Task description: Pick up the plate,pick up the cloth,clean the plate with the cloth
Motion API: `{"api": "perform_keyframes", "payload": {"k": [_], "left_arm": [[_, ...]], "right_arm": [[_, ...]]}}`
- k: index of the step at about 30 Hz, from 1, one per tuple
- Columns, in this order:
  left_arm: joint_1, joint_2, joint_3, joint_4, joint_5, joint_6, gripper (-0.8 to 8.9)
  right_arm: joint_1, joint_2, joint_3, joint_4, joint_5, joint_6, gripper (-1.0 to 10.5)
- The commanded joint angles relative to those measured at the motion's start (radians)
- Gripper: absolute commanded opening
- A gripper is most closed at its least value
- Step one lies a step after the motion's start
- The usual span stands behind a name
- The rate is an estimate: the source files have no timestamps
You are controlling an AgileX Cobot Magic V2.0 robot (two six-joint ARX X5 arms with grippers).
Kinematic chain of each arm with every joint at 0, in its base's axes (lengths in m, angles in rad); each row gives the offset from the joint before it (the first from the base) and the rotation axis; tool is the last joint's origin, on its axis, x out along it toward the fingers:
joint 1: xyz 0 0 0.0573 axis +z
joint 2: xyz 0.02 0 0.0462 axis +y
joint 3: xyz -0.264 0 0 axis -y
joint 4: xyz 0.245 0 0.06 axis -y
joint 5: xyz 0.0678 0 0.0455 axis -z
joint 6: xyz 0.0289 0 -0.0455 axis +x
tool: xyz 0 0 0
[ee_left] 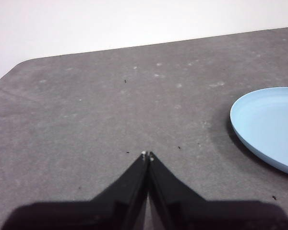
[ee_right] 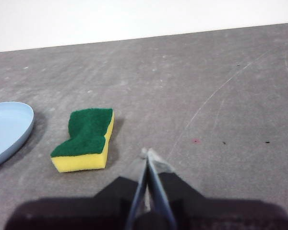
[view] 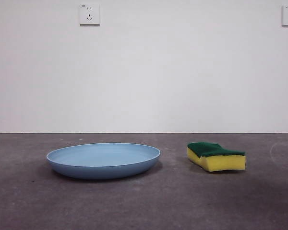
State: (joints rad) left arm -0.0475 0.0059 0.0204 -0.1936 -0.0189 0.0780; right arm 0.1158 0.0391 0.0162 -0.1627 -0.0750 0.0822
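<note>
Left claw [ee_left: 147, 155] together, near plate [ee_left: 266, 127] | right claw [ee_right: 148, 153] together, near cloth [ee_right: 86, 139]

Both wrist views cut off the plate [ee_left: 266, 127] at an edge; neither arm shows in the front view.

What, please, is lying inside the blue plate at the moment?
Nothing shows inside the plate: the front view and both wrist views show only bare light-blue surface. Part of it lies outside each wrist view. The sponge sits apart on the table, green side up.
</note>
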Motion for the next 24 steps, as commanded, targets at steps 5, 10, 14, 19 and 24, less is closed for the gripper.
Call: {"api": "perform_keyframes", "payload": {"k": [5, 10, 14, 19, 24], "left_arm": [[0.003, -0.002, -0.009, 0.097, 0.0, -0.159, -0.08], [0.003, -0.002, 0.001, 0.065, 0.024, -0.24, -0.08], [0.003, 0.035, 0.051, 0.021, 0.054, -0.297, -0.08], [0.003, 0.171, 0.171, -0.03, 0.06, -0.296, -0.08], [0.003, 0.411, 0.35, -0.029, 0.157, -0.295, -0.08]], "right_arm": [[-0.002, 0.0, -0.009, 0.021, -0.003, 0.07, 0.0], [-0.002, 0.017, 0.029, 0.019, -0.002, 0.143, -0.1], [-0.002, 0.102, 0.125, 0.019, -0.002, 0.193, -0.1], [-0.002, 0.29, 0.284, 0.016, -0.005, 0.194, -0.1], [-0.002, 0.524, 0.489, 0.006, -0.005, 0.151, -0.1]]}}
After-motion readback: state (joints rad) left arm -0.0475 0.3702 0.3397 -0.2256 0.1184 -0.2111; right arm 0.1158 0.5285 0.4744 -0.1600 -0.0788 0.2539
